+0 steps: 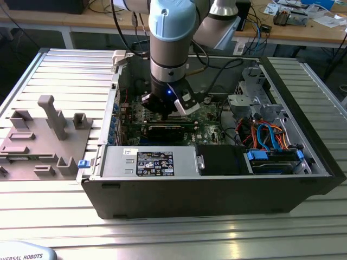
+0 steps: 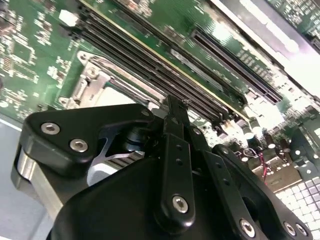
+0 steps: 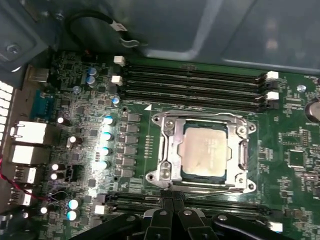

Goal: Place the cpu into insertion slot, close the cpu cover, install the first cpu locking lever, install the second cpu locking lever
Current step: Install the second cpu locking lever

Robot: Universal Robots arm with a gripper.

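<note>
In the first wrist view the cpu (image 3: 205,150) lies flat in the insertion slot (image 3: 202,176) on the green motherboard (image 3: 295,150), its silver-grey top showing. The cpu cover (image 3: 172,150) lies down flat around it as a silvery frame. My gripper (image 3: 170,201) is shut with nothing in it, its tips just beside the socket's edge, over a memory slot. The second wrist view shows the black fingers (image 2: 172,130) pressed together above the socket's metal rim (image 2: 85,82). In the exterior view the gripper (image 1: 165,105) reaches down into the open computer case (image 1: 217,187).
Long black memory slots (image 3: 195,82) run along both sides of the socket. A long black card (image 1: 162,130), the power supply (image 1: 149,162) and drive bay with coloured cables (image 1: 265,135) surround the board. A grey fixture (image 1: 49,135) sits on the exterior view's left.
</note>
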